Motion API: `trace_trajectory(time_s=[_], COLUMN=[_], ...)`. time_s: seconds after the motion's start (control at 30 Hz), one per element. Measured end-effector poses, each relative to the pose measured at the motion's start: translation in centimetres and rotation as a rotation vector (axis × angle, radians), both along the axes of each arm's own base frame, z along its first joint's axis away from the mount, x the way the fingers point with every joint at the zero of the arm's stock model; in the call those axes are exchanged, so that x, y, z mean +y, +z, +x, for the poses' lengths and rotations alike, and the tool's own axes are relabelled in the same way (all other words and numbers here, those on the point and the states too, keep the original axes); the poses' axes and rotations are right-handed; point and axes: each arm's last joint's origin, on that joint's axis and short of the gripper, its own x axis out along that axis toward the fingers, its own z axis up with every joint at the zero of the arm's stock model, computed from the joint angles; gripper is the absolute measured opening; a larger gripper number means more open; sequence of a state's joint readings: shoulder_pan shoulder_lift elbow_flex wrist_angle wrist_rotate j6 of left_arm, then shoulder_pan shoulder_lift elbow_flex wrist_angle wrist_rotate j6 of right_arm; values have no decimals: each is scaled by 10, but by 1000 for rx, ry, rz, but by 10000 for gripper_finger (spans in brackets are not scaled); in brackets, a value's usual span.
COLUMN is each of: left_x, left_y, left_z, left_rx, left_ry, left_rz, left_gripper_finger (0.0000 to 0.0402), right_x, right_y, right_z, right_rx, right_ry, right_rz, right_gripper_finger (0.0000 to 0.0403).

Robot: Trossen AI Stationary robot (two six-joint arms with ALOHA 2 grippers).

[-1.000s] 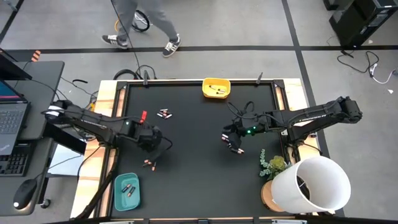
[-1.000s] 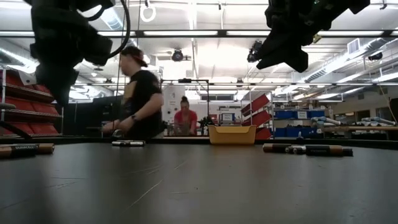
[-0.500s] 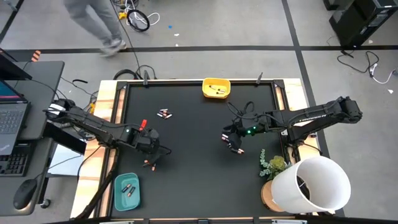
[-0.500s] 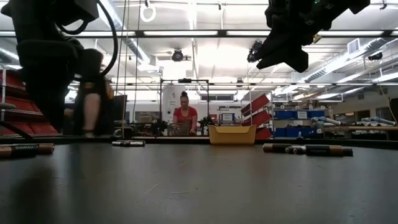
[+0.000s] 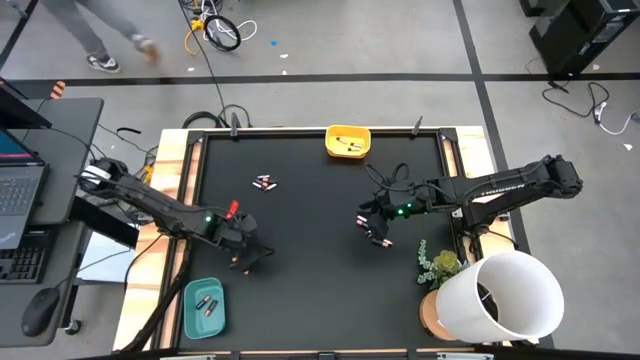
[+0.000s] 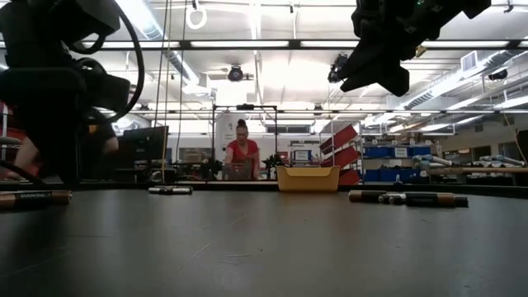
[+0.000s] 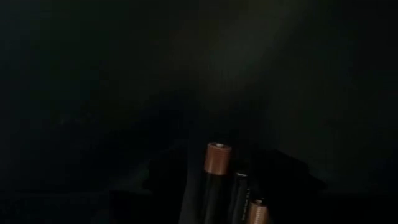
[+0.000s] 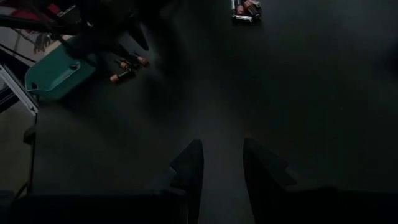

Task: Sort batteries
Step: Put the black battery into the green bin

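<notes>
Batteries in four spots on the matte black worktop [image 5: 310, 200]: a copper-and-black group [image 5: 239, 263] at about 7 o'clock from worktop centre, a silvery cluster with red ends [image 5: 264, 182] at about 10 o'clock, another group by the right gripper, plus two inside the teal tray [image 5: 205, 307] at the 7 o'clock corner. Left gripper [image 5: 246, 252] is low over the copper-and-black group; wrist view shows those smooth cylinders [image 7: 219, 186] side by side right at its fingers, copper caps forward. Can't tell from the frames how wide its jaws stand, or whether it grips anything. Right gripper [image 8: 222, 171] hangs right by a group of batteries at about 3 o'clock from centre, fingers [image 8: 189, 168] parted with a gap, holding nothing. Yellow rectangular bin [image 5: 347, 141] at 12 o'clock edge has small items inside. White round bucket [image 5: 505, 295] and small green plant [image 5: 440, 266] sit off the 4 o'clock corner.
</notes>
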State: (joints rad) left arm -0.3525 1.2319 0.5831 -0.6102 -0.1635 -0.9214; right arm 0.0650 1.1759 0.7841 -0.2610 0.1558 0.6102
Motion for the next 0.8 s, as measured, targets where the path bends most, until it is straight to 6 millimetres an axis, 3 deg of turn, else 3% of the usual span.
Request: trace_trajectory(time_s=[0.37,0.47,0.6,0.8], left_x=[-6,-6,-7,-7], left_y=[-21,-23,-23,-24], left_z=[10,10,11,11], left_rx=[74,88,89,92], left_ry=[19,14,-13,-15], left_rz=[23,25,14,13], left_gripper_finger=[167,140,56,50], right_x=[0,0,0,0], right_y=[0,0,0,0], right_z=[0,0,0,0], right_rx=[0,0,0,1], right_ry=[-8,-9,-9,-8], right_rz=[12,12,12,12], right_gripper_finger=[101,101,101,101])
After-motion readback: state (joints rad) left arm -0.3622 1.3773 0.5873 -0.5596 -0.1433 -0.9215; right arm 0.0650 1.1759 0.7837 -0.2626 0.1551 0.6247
